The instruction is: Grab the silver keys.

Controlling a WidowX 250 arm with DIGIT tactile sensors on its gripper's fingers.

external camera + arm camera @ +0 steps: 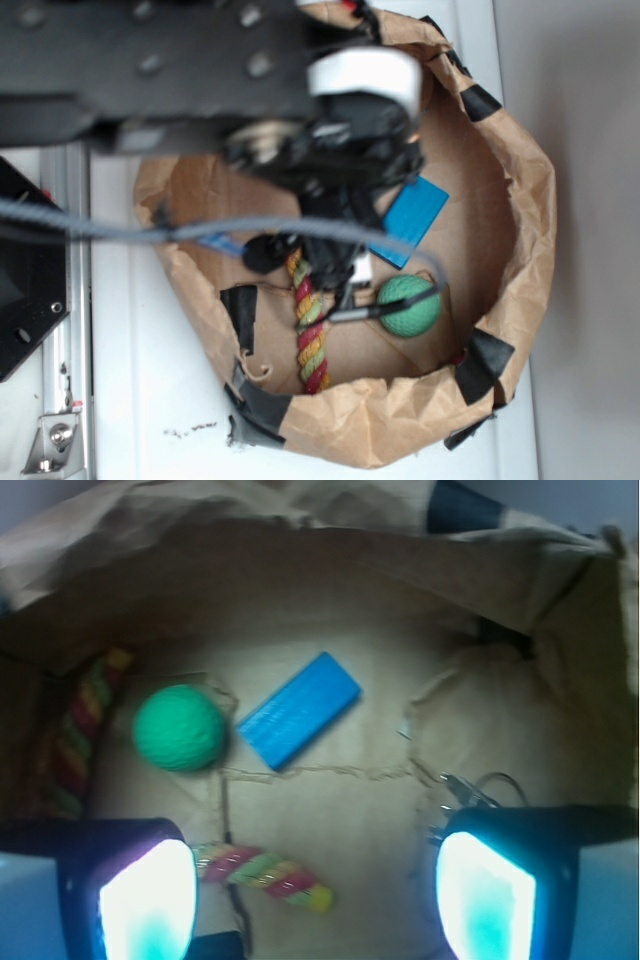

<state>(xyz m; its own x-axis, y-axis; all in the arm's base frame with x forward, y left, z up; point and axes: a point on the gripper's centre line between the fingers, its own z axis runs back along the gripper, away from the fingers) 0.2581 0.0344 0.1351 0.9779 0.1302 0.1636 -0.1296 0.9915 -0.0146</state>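
- While the gripper (pixel 310 900) hangs inside the brown paper bin (pixel 300 550), its fingers (pixel 485 895) stand wide apart, holding nothing.
- Lower right in the wrist view, the silver keys (pixel 470 792) lie on the bin floor, just above the right finger (partly hidden).
- Centre frame lies a blue block (pixel 298 710); a green ball (pixel 180 727) sits left of it.
- A striped rope (pixel 265 875) lies at bottom centre.

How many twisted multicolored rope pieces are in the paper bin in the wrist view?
2. One rope piece leans along the left wall beside the green ball; another lies near the bottom between the gripper's fingers. They may join out of sight.
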